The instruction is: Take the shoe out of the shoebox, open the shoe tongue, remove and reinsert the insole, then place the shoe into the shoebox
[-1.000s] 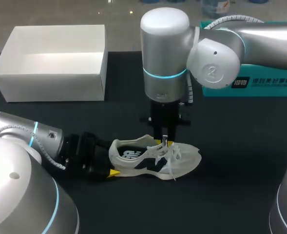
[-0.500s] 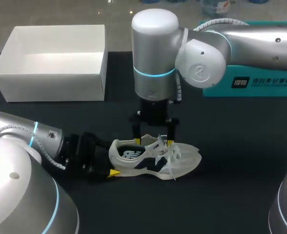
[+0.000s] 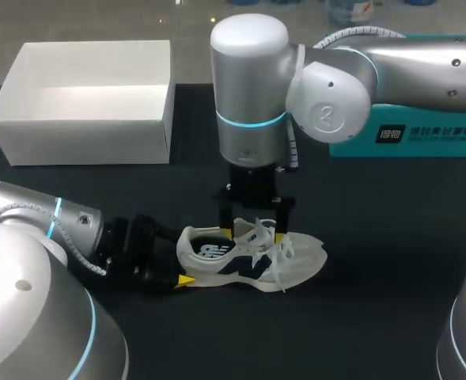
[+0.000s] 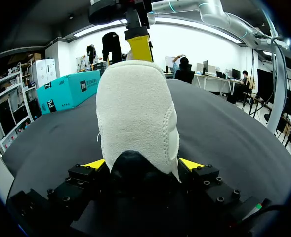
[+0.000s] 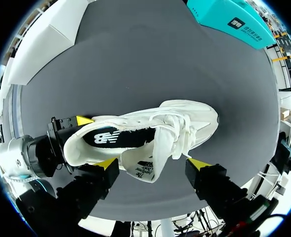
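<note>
— What moved?
— My right pincer [image 3: 252, 232] shifted heelward and spread apart astride the tongue [image 5: 145, 165]. My left pincer [image 4: 143, 165] clamps the sneaker [image 3: 240, 261] by its heel [image 4: 135, 113] on the counter [image 3: 375, 317].
— Risk?
— Snagging the laces [image 5: 177, 136] could, I judge, yank the heel free.

Shoe [image 4: 135, 118] front hidden behind heel

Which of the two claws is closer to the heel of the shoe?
The left. The left gripper clamps the heel of the shoe from both sides. The right gripper hangs open above the tongue, farther along the shoe.
</note>
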`<state>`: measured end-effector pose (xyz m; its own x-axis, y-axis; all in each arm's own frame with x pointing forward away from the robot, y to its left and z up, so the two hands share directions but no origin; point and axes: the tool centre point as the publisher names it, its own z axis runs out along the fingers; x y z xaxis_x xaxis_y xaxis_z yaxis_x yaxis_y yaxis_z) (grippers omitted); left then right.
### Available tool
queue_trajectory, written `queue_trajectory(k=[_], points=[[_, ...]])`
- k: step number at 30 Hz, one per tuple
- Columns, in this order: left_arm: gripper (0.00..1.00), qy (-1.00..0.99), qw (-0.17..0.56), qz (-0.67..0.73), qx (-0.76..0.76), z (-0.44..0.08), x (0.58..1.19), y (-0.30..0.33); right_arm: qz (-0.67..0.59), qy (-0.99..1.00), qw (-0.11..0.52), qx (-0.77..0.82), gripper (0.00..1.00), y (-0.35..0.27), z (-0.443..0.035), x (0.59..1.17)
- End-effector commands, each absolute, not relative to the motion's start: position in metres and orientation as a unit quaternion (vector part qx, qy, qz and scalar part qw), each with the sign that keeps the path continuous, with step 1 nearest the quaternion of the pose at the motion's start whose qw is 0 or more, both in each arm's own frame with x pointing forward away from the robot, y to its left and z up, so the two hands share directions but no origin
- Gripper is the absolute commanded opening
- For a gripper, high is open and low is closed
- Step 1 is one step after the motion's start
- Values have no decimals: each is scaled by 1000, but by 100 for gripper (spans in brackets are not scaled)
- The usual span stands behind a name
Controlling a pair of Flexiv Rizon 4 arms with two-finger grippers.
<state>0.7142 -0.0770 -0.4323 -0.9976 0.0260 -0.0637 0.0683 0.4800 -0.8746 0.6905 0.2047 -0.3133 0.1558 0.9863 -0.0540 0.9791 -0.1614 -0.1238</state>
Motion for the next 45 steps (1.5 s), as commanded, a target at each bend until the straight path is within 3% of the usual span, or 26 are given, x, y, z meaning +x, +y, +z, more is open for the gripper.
queue_trajectory(k=[1, 2, 3, 4, 8, 10, 30, 40, 42, 45], points=[[0, 861, 20, -508, 28, -439, 712, -77, 58, -646, 32, -761, 87, 204, -316, 689], [0, 861, 20, -508, 28, -439, 712, -77, 57, -647, 31, -760, 85, 205, -316, 689], [0, 861, 20, -508, 28, -439, 712, -77, 56, -647, 31, -760, 75, 205, -316, 689], [0, 861, 20, -508, 28, -439, 712, -77, 56, -648, 31, -759, 57, 206, -316, 689], [0, 861, 20, -508, 28, -439, 712, -77, 52, -648, 31, -759, 16, 207, -318, 689], [0, 861, 20, -508, 28, -439, 712, -77, 50, -645, 31, -762, 6, 203, -318, 689], [0, 861, 20, -508, 28, -439, 712, -77, 55, -596, 5, -801, 8, 140, -298, 688], [0, 861, 20, -508, 28, -439, 712, -77, 54, -617, 16, -785, 10, 139, -301, 704], [0, 861, 20, -508, 28, -439, 712, -77, 50, -631, 20, -774, 14, 142, -299, 707], [0, 861, 20, -508, 28, -439, 712, -77, 46, -671, 36, -739, 36, 147, -295, 715]])
